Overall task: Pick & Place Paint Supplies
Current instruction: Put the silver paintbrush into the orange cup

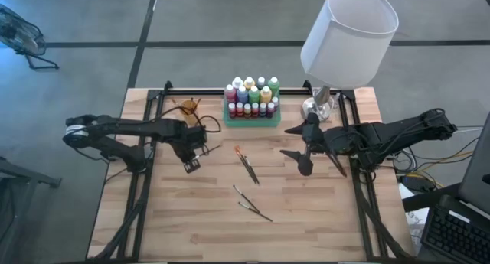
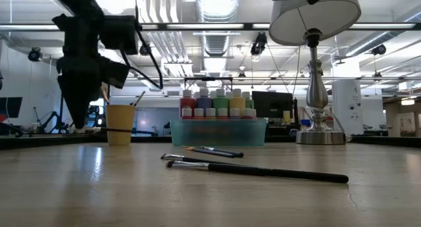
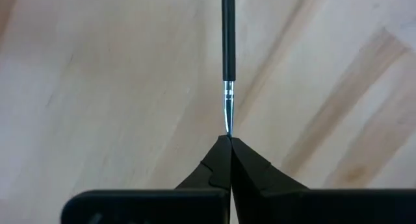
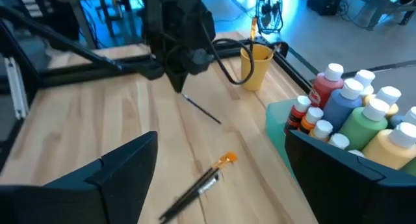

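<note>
My left gripper (image 1: 191, 163) hangs over the table's left half, pointing down, shut on a thin dark paintbrush (image 4: 201, 109). My right gripper (image 1: 297, 148) waits open above the table's right half, nothing between its fingers. The paint bottles (image 1: 251, 96) stand in a green tray (image 1: 250, 120) at the far middle. An orange-tipped brush (image 1: 246, 164) and three more brushes (image 1: 243, 193) (image 1: 256, 211) lie flat on the wood. The yellow cup (image 1: 187, 107) stands left of the tray with brush handles sticking out. My left gripper pinches the brush at its very end, just past the shiny metal ferrule (image 3: 227, 120), between the two fingertips (image 3: 218, 152). The fingers come from above, pointing down. The dark handle (image 3: 228, 36) sticks out sideways from the tips; whether its free end touches the table I cannot tell.
A lamp with a white shade (image 1: 348, 34) and a metal base (image 1: 318, 107) stands at the far right, beside the tray. Black frame rails (image 1: 145, 141) run along both side edges of the table. Bare wood (image 1: 199, 226) lies toward the near edge.
</note>
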You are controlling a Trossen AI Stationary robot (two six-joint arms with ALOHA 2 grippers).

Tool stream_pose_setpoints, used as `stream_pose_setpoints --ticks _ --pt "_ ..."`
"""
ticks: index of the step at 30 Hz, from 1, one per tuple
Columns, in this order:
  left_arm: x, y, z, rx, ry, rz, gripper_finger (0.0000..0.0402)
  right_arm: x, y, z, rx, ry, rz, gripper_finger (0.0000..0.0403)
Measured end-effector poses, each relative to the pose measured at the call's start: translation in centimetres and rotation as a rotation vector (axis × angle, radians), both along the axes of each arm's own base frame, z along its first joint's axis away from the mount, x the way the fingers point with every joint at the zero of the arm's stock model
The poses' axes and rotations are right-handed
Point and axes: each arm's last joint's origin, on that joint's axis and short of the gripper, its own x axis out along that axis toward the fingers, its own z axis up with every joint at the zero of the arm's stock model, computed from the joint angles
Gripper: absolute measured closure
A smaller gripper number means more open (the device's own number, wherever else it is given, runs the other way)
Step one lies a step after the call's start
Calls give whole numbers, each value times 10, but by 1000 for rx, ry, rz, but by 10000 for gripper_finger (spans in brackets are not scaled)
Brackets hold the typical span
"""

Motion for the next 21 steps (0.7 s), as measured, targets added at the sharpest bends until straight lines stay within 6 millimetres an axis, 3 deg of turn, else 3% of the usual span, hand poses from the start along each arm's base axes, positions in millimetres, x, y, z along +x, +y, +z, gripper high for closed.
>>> stream_pose_setpoints --ticks 3,10,13,21 --pt "5 -4 6 -32 -29 0 401 1 1 2 23 -30 6 78" --pt "8 -9 10 -172 -56 86 401 13 19 -12 1 19 369 99" --pt "10 -10 10 -240 -66 120 401 22 30 -21 -2 25 428 105" --pt "37 -13 23 -448 -345 134 401 43 63 -53 -137 133 578 91"
